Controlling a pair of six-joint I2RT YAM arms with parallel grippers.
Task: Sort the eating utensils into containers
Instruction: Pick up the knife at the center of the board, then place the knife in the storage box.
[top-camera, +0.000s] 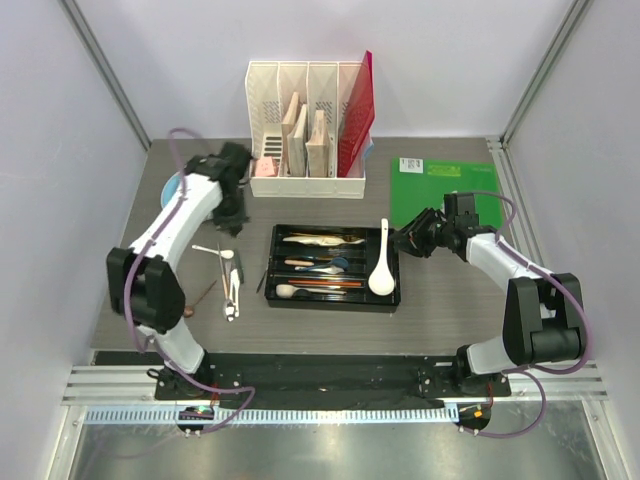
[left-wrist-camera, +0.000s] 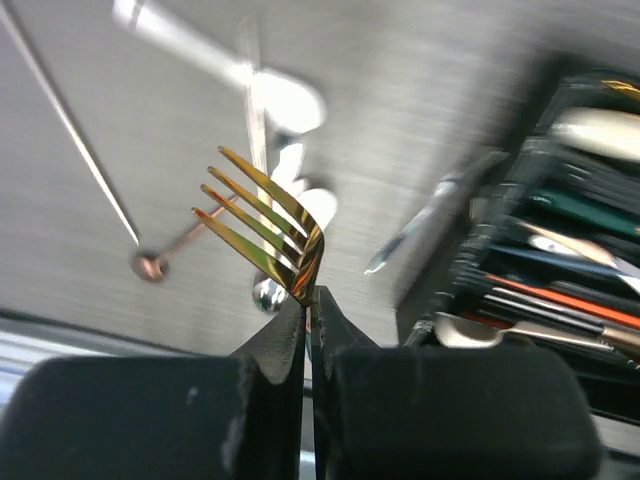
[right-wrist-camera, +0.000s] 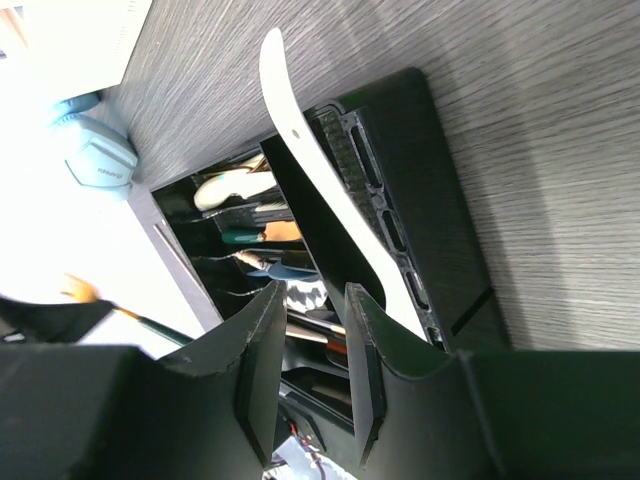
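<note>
Closest to my left wrist camera, my left gripper (left-wrist-camera: 311, 302) is clenched on the neck of a gold fork (left-wrist-camera: 262, 218), its tines fanning up and to the left above my black fingers (left-wrist-camera: 275, 350). From above, that gripper (top-camera: 232, 222) hangs over the table (top-camera: 450, 300) left of the black cutlery tray (top-camera: 330, 305), with the fork off the table and outside the tray. Beneath it lie loose utensils: a small white spoon (top-camera: 212, 250), a couple of silver pieces (top-camera: 231, 292) and a thin copper-coloured spoon (top-camera: 204, 292), all well left of the tray. The tray's long compartments hold assorted cutlery, too small to sort out piece by piece. A white ceramic soup spoon (top-camera: 381, 268) lies in the rightmost compartment, bowl toward me. My right gripper (top-camera: 405, 240) sits just beside the tray's right end, jaws parted and holding nothing. In its wrist view the gripper (right-wrist-camera: 312, 310) frames the tray wall (right-wrist-camera: 420, 180), and the soup spoon (right-wrist-camera: 320, 190) runs along the near compartment. A white file organizer (top-camera: 305, 120) stands at the back, and a green board (top-camera: 445, 190) lies at the back right.
</note>
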